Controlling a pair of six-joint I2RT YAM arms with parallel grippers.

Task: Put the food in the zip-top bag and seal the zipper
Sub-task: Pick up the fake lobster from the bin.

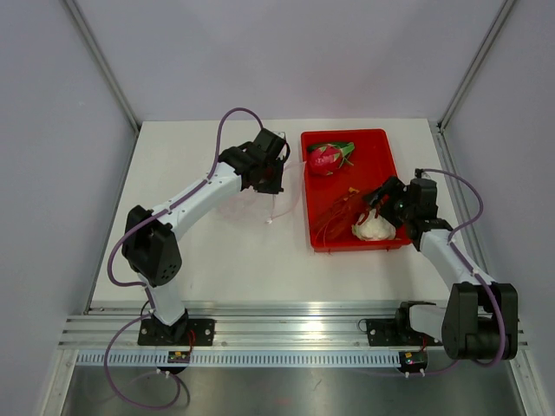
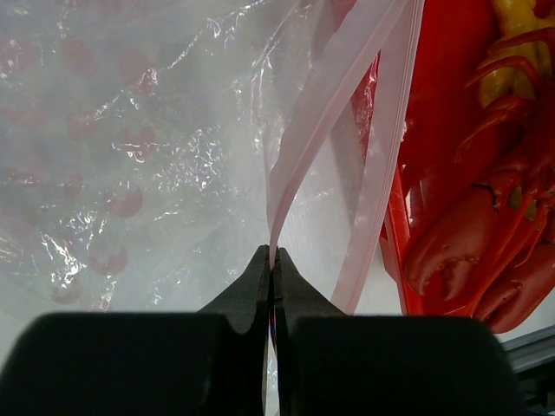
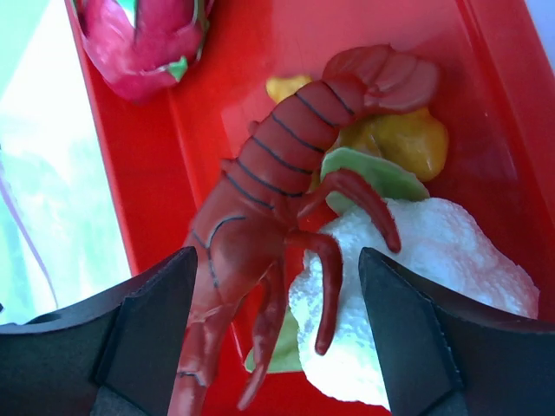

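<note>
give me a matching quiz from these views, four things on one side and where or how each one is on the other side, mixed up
Things
1. left gripper
2. right gripper
3. dragon fruit
4. white lumpy piece

Place or state
a. at the far end of the red tray
b. jaws open over the lobster
c. jaws shut on the zipper of the zip-top bag
d. at the near end of the red tray, under the lobster's legs

Pairs: 1-c, 2-b, 3-a, 4-d
</note>
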